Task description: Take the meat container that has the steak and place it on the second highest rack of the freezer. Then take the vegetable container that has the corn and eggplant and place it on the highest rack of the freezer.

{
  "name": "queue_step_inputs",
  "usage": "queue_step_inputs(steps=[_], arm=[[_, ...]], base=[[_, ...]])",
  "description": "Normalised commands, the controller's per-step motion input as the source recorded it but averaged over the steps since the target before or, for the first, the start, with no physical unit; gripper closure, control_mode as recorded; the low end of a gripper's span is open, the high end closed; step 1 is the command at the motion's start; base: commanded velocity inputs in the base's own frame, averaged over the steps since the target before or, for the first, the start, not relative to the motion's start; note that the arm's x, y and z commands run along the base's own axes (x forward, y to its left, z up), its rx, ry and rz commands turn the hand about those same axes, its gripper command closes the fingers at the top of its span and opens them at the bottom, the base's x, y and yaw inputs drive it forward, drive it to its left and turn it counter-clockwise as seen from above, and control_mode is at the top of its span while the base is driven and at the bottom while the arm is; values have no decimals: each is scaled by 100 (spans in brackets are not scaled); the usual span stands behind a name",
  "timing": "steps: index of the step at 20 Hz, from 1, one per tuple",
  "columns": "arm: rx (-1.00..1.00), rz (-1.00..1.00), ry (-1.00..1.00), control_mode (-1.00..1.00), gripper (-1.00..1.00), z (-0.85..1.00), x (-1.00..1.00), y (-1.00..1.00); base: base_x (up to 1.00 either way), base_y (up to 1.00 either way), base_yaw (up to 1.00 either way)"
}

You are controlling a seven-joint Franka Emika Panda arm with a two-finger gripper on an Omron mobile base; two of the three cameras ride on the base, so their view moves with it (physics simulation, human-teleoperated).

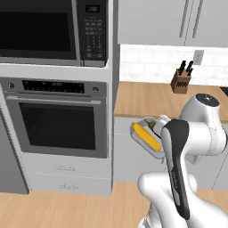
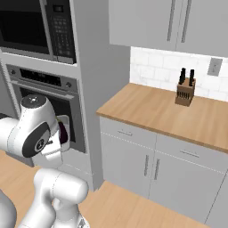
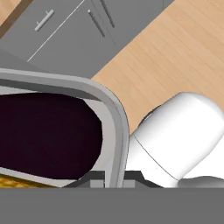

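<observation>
Vegetable container [image 1: 143, 139] tilted, corn [image 1: 147, 136] lengthwise along it, rim pinched in claw [image 3: 114, 178].

Microwave [image 1: 53, 31]: upper left of frame, directly above oven [image 1: 58, 124]. Counter [image 1: 147, 100]: right of oven. Knife block [image 1: 181, 81]: on counter, upper right, near the wall. Tray [image 1: 138, 133]: centre, before counter edge, left of arm. Corn [image 1: 147, 137]: in tray.

Arm folded; claw [image 3: 114, 178] clamped on tray rim
</observation>
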Motion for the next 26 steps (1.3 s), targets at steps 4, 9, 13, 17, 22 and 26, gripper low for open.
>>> queue_step_inputs(steps=[4, 9, 13, 17, 22, 26], arm=[[0, 0, 0, 100, 100, 0, 0, 0], [0, 0, 0, 100, 100, 0, 0, 0], [0, 0, 0, 100, 100, 0, 0, 0], [0, 0, 0, 100, 100, 0, 0, 0], [0, 0, 0, 100, 100, 0, 0, 0], [0, 0, 0, 100, 100, 0, 0, 0]], base=[[35, 100, 19], [30, 100, 36], [9, 100, 53], [51, 100, 29], [78, 100, 7], [71, 100, 0]])
